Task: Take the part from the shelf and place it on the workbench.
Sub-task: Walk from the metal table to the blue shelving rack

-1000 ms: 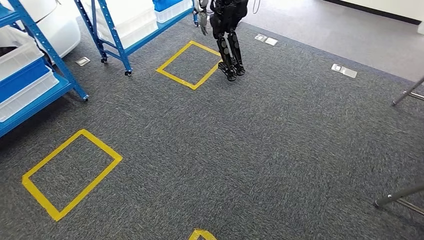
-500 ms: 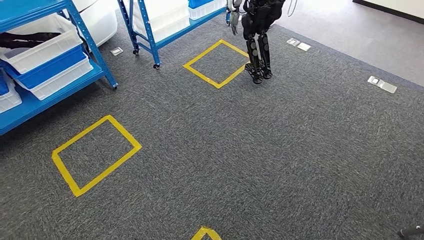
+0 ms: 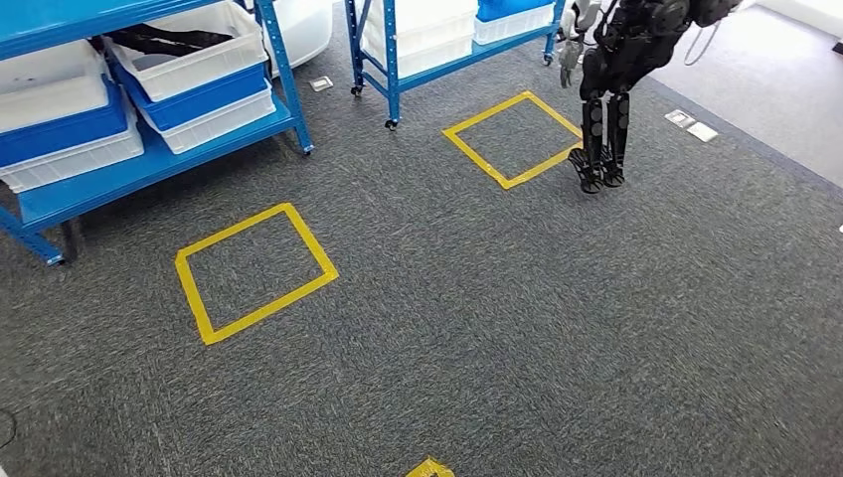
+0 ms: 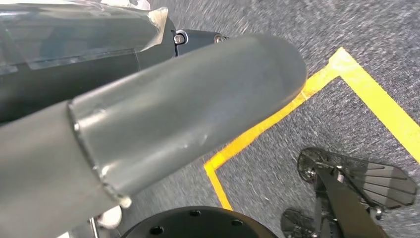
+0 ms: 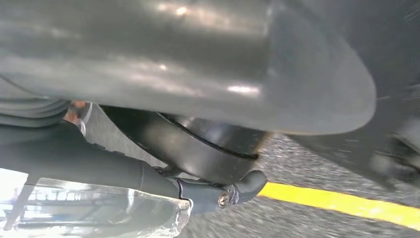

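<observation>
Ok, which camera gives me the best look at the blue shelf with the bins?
The head view: the blue shelf stands at upper left, white and blue bins stacked on it. Both wrist views give carpet and yellow floor tape, nothing of the shelf.

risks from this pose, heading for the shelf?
1. Another humanoid robot stands by the far yellow floor square, beside the second rack; walking that way may mean a collision.
2. The near blue shelf juts out low, with stacked white bins; a wide turn might clip its leg.
3. The right wrist view is partly blurred, so that hand's state is harder to check.
</observation>
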Controlling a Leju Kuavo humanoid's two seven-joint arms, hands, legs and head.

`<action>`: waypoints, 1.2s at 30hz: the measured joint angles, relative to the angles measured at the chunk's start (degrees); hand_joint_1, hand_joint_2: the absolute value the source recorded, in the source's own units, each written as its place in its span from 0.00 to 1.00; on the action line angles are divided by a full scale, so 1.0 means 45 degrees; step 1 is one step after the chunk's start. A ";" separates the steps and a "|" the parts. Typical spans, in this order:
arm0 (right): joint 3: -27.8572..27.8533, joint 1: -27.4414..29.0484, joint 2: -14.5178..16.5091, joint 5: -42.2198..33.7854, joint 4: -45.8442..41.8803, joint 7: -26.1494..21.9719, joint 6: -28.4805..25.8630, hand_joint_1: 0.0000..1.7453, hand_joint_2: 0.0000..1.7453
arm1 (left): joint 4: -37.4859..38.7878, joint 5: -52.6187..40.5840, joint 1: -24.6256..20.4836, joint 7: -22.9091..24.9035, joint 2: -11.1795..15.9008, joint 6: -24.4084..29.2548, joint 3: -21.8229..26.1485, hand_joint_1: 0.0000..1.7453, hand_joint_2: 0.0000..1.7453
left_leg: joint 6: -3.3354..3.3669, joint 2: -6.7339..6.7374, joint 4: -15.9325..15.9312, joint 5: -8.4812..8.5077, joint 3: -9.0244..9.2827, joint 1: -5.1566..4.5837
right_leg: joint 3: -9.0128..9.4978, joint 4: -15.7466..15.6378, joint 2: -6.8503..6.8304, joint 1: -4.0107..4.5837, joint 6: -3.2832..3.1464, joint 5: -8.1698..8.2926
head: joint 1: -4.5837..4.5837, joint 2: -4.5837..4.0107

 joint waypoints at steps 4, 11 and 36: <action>0.0241 -0.0078 -0.0001 0.0275 -0.0017 -0.0017 0.0126 0.00 0.00 | 0.0000 0.0213 0.0028 0.0007 -0.0088 0.0279 0.0188 0.00 0.00 | -0.0318 -0.0404 -0.0022 0.0071 -0.0099 -0.0009 | 0.0333 -0.0789 0.0086 0.0043 -0.0356 0.0364 | -0.0029 0.0000; 0.0503 -0.0077 0.0001 0.0530 -0.0070 -0.0202 0.0145 0.00 0.00 | 0.0000 0.0299 0.0002 0.0024 -0.0129 0.0392 0.0441 0.00 0.00 | -0.0619 0.1175 0.3456 -0.1656 -0.1749 0.0042 | 0.0403 -0.0868 -0.1114 0.0111 -0.0887 0.0396 | -0.0174 0.0000; 0.0893 -0.0301 -0.0114 0.0653 -0.0253 -0.0198 0.0184 0.00 0.00 | -0.0005 0.0734 0.0040 0.0199 -0.0424 0.1030 0.1107 0.00 0.00 | -0.0390 -0.0208 0.0077 -0.0060 -0.0096 -0.0002 | 0.0302 -0.0795 -0.0191 0.0069 -0.0622 0.0510 | -0.0079 0.0000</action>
